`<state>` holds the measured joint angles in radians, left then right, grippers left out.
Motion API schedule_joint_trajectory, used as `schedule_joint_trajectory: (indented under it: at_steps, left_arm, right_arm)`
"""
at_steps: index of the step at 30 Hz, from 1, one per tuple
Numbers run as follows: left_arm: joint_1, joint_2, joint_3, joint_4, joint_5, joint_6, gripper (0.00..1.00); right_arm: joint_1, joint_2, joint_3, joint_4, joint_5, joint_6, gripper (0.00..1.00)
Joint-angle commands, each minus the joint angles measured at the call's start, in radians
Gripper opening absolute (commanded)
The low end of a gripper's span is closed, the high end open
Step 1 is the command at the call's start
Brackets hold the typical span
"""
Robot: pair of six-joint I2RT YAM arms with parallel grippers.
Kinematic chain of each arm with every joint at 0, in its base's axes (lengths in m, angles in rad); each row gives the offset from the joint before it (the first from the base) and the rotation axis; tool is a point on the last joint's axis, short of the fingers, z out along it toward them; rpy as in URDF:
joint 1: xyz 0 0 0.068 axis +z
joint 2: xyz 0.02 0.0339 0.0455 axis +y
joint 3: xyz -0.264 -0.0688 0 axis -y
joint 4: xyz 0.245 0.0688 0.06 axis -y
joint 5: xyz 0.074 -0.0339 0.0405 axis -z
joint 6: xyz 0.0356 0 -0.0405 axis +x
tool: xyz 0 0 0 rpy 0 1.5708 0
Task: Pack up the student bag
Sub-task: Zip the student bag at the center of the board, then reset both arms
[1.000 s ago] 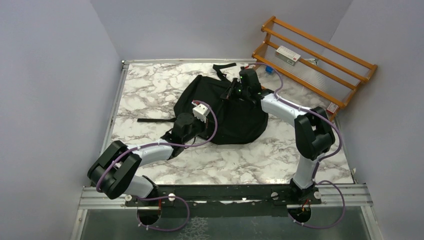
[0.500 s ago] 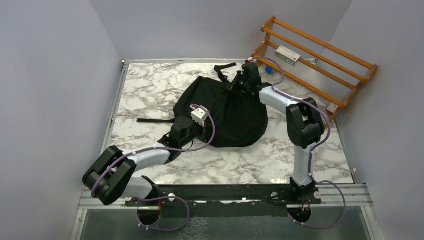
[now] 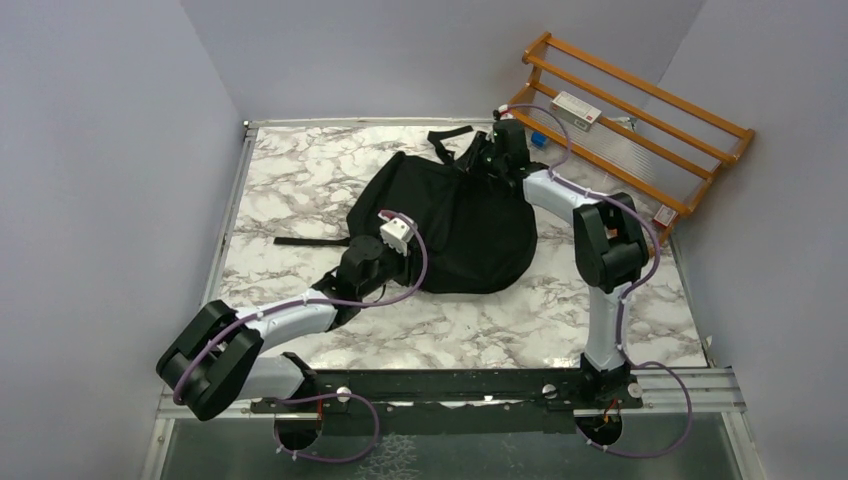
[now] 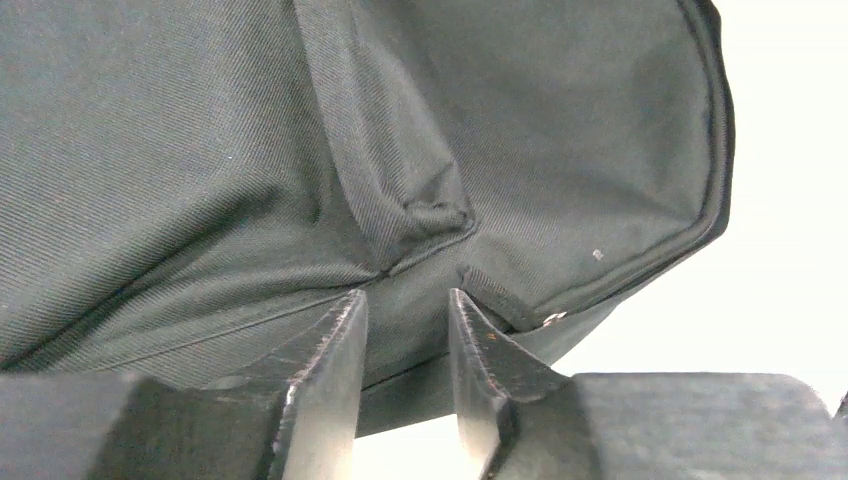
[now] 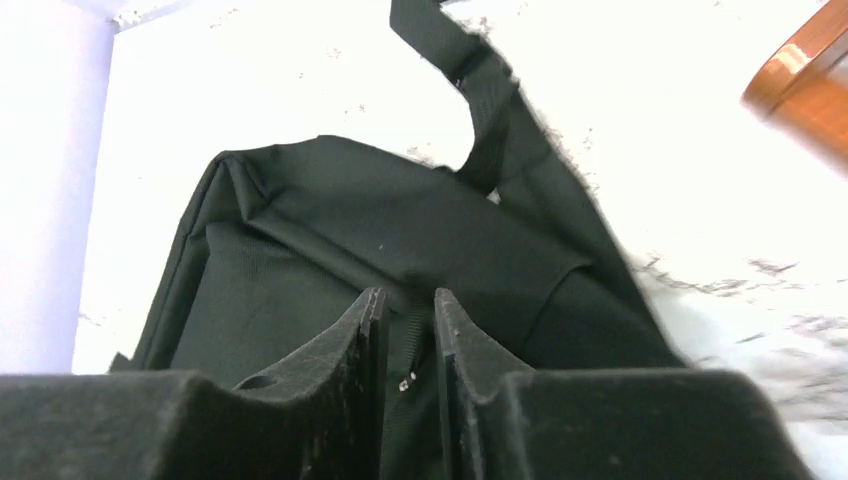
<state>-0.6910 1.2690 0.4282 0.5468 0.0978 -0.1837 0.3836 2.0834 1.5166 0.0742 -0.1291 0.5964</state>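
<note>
Left hand (image 4: 405, 300) sits low at the near-left edge of the student bag (image 3: 470, 230). Fingers are apart with a narrow gap. The bright bench (image 3: 450, 330) shows through the lower part of the gap, so nothing is clamped. Black twill fabric starts right past the fingertips. A folded seam or tuck rises ahead of the left finger, and the piped bag edge curves off to the right of the hand. A loose black strap (image 3: 310, 241) lies flat on the bench, left of this hand.

The bag lies flat on the marble bench between the two hands: big, black, rounded, with its bulk beyond the left hand and on the near side of the right hand.

Right hand (image 5: 407, 293) is at the bag's far-right top edge, with the arm folded back toward it. Its fingers show only a thin slit with dark fabric and a small shiny bit in it. Cannot tell if that fabric is pinched or just behind. Ahead of this hand are the bag's top panel and fold. A black strap loop (image 5: 470, 90) runs up and away from the fingertips onto bare bench.

Farthest, right of the right hand, a wooden slatted rack (image 3: 640, 110) leans at the corner. A white box (image 3: 577, 110) sits on a slat, and a small blue item (image 3: 538, 140) is near its lower end.
</note>
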Motion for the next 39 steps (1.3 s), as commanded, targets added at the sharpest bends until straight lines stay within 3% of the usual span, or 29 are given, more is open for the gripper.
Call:
schedule_joint_trajectory:
  at_steps: [1, 6, 9, 15, 22, 27, 31, 39]
  left_arm:
    - [-0.007, -0.038, 0.085, -0.089, -0.086, -0.038, 0.46]
    - [0.017, -0.035, 0.24, -0.23, -0.226, -0.042, 0.78]
    - [0.078, -0.017, 0.349, -0.338, -0.228, -0.064, 0.86]
    - [0.378, -0.025, 0.445, -0.42, -0.044, -0.167, 0.92]
    - [0.552, -0.098, 0.501, -0.574, -0.175, -0.085, 0.99]
    - [0.579, -0.145, 0.452, -0.603, -0.287, -0.068, 0.99]
    - [0.579, -0.208, 0.365, -0.553, -0.267, -0.09, 0.99]
    - [0.578, -0.248, 0.287, -0.558, -0.298, -0.154, 0.99]
  right_arm:
    - [-0.029, -0.163, -0.048, 0.145, -0.027, -0.107, 0.34]
    - [-0.029, -0.343, -0.168, 0.145, -0.006, -0.168, 0.43]
    - [-0.029, -0.451, -0.235, 0.108, 0.036, -0.23, 0.47]
    - [-0.029, -0.661, -0.362, 0.002, 0.096, -0.382, 0.63]
    - [-0.029, -0.945, -0.566, -0.102, 0.209, -0.342, 0.73]
    - [-0.029, -1.156, -0.704, -0.148, 0.334, -0.33, 0.82]
    - [-0.029, -1.281, -0.75, -0.197, 0.473, -0.33, 0.99]
    - [-0.029, -1.474, -0.889, -0.086, 0.555, -0.361, 1.0]
